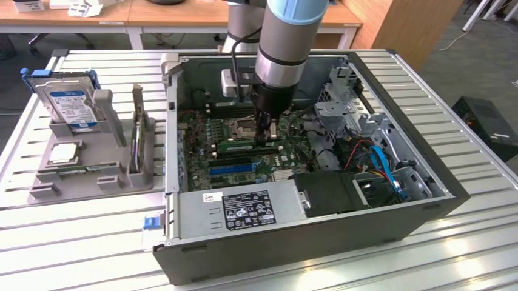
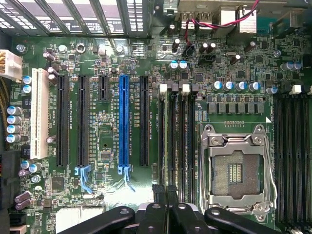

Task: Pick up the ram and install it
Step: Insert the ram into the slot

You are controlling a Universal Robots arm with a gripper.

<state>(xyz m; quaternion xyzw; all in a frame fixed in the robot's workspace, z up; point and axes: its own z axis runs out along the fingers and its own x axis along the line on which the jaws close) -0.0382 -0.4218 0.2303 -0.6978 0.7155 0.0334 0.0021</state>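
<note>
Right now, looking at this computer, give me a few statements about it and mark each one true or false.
1. The gripper is down inside the open computer case. True.
2. The CPU socket holds a chip. False: it is empty.
3. The hard drive stands in the grey holder outside the case. True.
4. The gripper's jaws stand wide open. False: they are shut on the ram.

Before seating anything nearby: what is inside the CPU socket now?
The CPU socket holds no chip: inside its metal frame the bare contact field shows, with a small cluster of parts at the middle. The gripper covers part of one frame edge with its black links.
</note>
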